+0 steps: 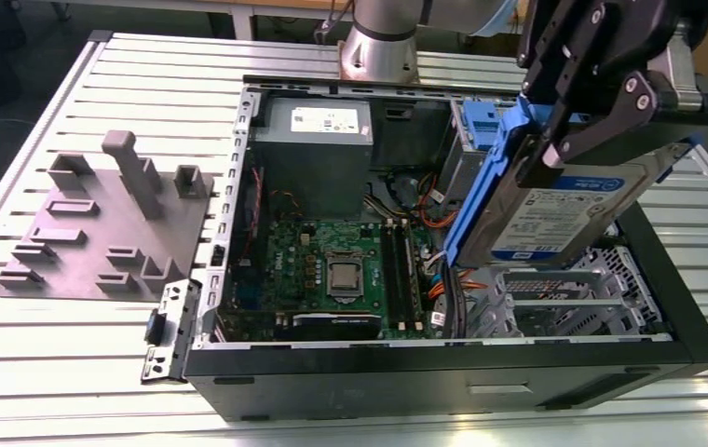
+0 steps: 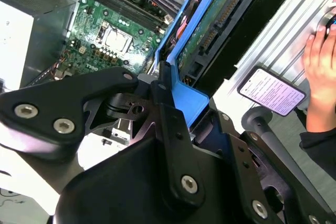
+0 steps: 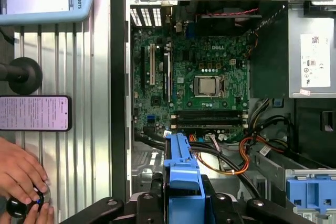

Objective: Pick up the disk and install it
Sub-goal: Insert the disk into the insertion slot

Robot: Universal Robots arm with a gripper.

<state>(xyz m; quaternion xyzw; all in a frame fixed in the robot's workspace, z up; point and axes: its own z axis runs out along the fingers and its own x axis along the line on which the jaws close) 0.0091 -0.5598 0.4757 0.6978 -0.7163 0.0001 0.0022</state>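
- Slatted metal table [image 1: 44, 372] under everything in the exterior view, with the open computer case [image 1: 454, 368] lying on it and a grey fixture plate [image 1: 93, 233] off to the exterior view's left.
- Same view: the gripper [image 1: 568, 130] is clamped on the disk [image 1: 565, 209], which hangs tilted in the air above the drive cage [image 1: 565, 305] at the case's corner on the exterior view's right. I'd call the pick-up done and the install not yet, since nothing is seated.
- Second wrist view: black fingers [image 2: 168, 127] pinch the disk's blue end, circuit side showing, motherboard [image 2: 115, 30] below. Past the case wall I see a phone [image 2: 270, 90] and a person's hand [image 2: 320, 72].
- First wrist view: the blue end sits over a tangle of cables [image 3: 215, 156], with a blue latch on the drive bay at the lower right. To me it looks tight by the cables and open above the board.
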